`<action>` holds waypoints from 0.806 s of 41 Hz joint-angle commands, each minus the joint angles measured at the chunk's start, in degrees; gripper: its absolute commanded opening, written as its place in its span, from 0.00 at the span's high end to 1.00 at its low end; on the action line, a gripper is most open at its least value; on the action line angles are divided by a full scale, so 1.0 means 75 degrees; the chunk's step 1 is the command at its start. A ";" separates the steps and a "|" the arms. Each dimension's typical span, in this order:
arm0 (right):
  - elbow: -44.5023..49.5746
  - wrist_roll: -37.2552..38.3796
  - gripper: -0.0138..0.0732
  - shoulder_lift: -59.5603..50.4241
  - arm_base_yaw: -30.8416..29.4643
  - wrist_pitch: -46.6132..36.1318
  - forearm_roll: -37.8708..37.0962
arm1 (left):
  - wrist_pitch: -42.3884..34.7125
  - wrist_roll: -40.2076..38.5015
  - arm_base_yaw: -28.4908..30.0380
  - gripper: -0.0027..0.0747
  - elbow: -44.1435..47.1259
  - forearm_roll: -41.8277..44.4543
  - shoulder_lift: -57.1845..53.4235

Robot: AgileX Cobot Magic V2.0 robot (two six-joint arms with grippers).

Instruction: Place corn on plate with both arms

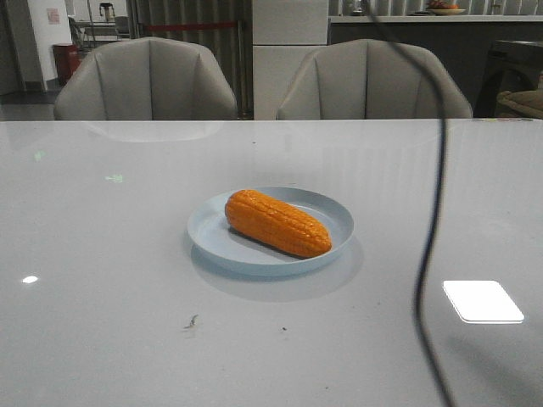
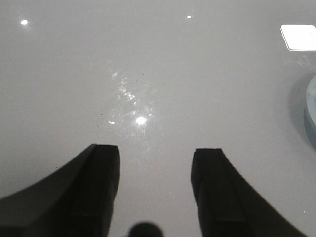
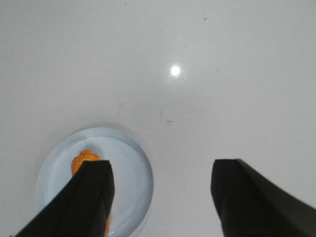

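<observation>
So the corn [image 1: 277,222] is already lying on the plate [image 1: 212,237], long axis slanted across it, fat end away from me. My right jaws [image 3: 160,180] hang wide open and empty, with the plate just off one finger [image 3: 91,197]. Left jaws [image 2: 155,165] are also open and empty over bare table [image 2: 148,59] (plate rim barely peeks in). Only a dangling cable [image 1: 433,229] hangs nearby. Looks done to me.

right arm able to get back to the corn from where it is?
Probably yes. The right gripper hangs above the table with jaws open and empty. The corn lies uncovered on the plate, partly behind one finger, with nothing between them.
</observation>
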 commanded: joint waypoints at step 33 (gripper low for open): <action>1.0556 0.0127 0.23 -0.7679 -0.2812 -0.3448 0.0110 | -0.0980 -0.0012 0.0008 0.45 -0.0221 -0.0104 -0.0083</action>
